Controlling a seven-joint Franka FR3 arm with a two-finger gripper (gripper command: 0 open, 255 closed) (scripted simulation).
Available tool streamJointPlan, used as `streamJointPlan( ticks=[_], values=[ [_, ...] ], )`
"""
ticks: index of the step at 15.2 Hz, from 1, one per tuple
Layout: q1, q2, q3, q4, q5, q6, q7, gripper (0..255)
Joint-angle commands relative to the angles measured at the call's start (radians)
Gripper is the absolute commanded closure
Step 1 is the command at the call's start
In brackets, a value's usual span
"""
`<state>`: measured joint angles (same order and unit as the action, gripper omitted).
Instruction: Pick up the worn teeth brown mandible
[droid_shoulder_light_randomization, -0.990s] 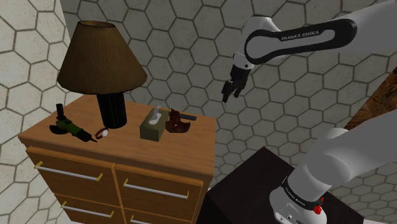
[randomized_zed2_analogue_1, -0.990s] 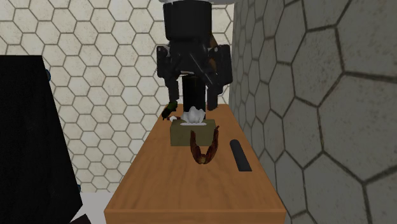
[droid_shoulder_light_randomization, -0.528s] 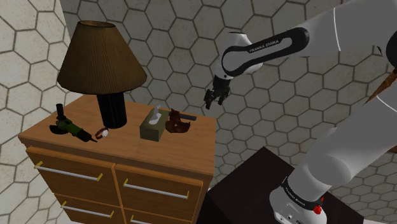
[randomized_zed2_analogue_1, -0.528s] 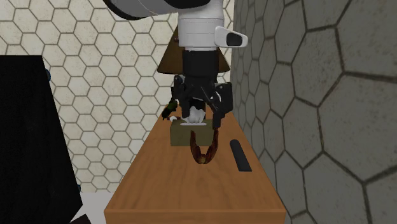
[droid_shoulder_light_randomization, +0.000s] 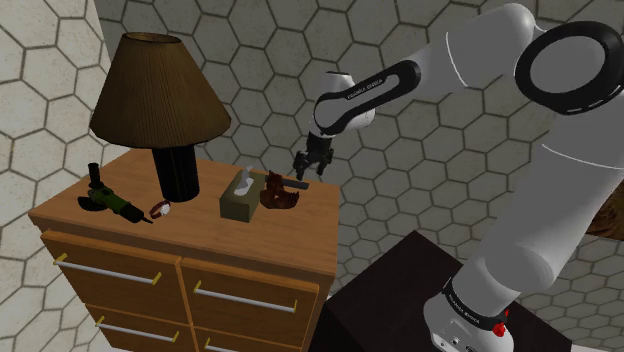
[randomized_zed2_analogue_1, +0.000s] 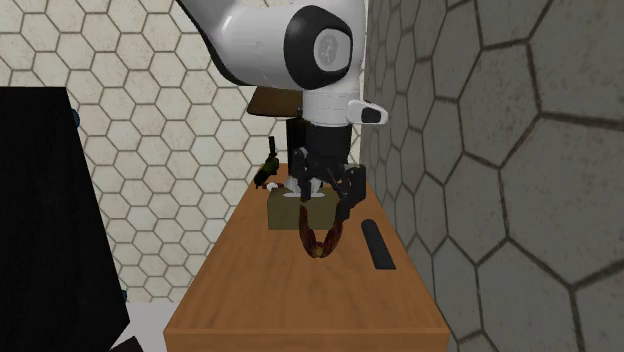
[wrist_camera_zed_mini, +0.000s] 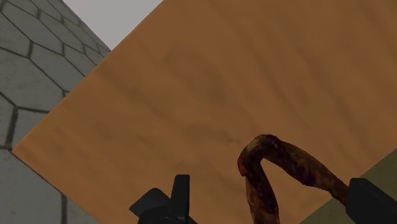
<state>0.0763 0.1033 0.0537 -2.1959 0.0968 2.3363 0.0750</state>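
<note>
Currently I am hovering my gripper — fingers spread, clasping nothing — with the brown mandible at seven o'clock, shoulder view.

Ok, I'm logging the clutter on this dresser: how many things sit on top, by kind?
Lamp: 1
Power tool: 1
Tissue box: 1
Brown mandible: 1
Black bar: 1
Small red-and-white object: 1
Total: 6
</note>
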Motion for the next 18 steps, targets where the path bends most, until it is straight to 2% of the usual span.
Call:
streamJointPlan(
  ticks=[1,7,17,18],
  values=[
    [0.006,0.079,0.005,0.055,0.009,0.023,0.012,0],
    [0.023,0.314,0.017,0.255,0.029,0.055,0.051,0],
    [0.024,0.392,0.019,0.255,0.033,0.132,0.042,0],
    [0.023,0.390,0.019,0.253,0.033,0.133,0.041,255]
  ],
)
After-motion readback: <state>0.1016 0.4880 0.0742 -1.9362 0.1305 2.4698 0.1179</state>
